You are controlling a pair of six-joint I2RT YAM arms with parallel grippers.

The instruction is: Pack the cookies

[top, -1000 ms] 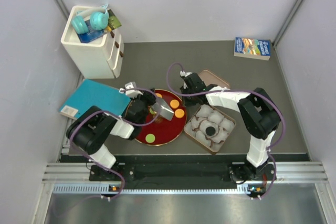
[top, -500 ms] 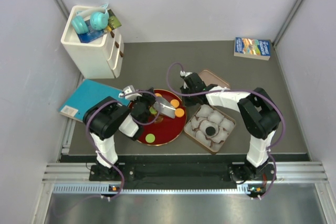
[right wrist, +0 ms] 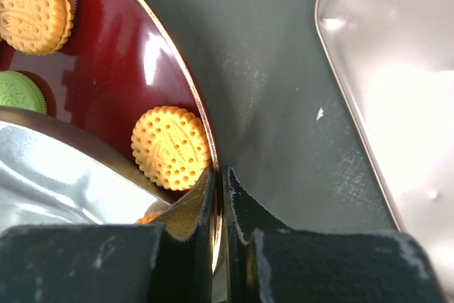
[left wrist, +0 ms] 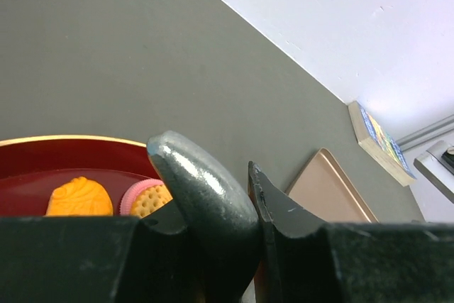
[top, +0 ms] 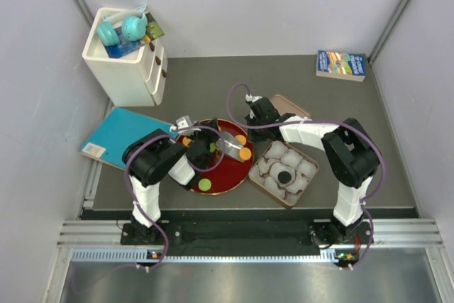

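Observation:
The cookies lie on the dark-red plate [top: 223, 175]: two orange ones [top: 243, 147] by its right rim and a green one [top: 204, 184] near the front. My left gripper [top: 213, 148] is over the plate, shut on a shiny metal utensil [top: 230, 148] that points at the orange cookies. The left wrist view shows that utensil [left wrist: 206, 196] against my fingers and an orange cookie [left wrist: 79, 198]. My right gripper [top: 250, 124] is shut on the plate's rim [right wrist: 181, 69], next to an orange cookie [right wrist: 174, 148]. A black cookie [top: 284, 176] sits in the tin [top: 303, 188] of white paper cups.
The tin's beige lid [top: 291, 108] lies behind the tin, right of my right gripper. A teal book [top: 128, 133] lies left of the plate. A white drawer box [top: 124, 69] with headphones stands at the back left. Another book [top: 340, 64] lies at the back right.
My left arm has swung right and its gripper has carried the metal utensil to the right, up to the orange cookies. The right gripper has stayed on the plate's rim.

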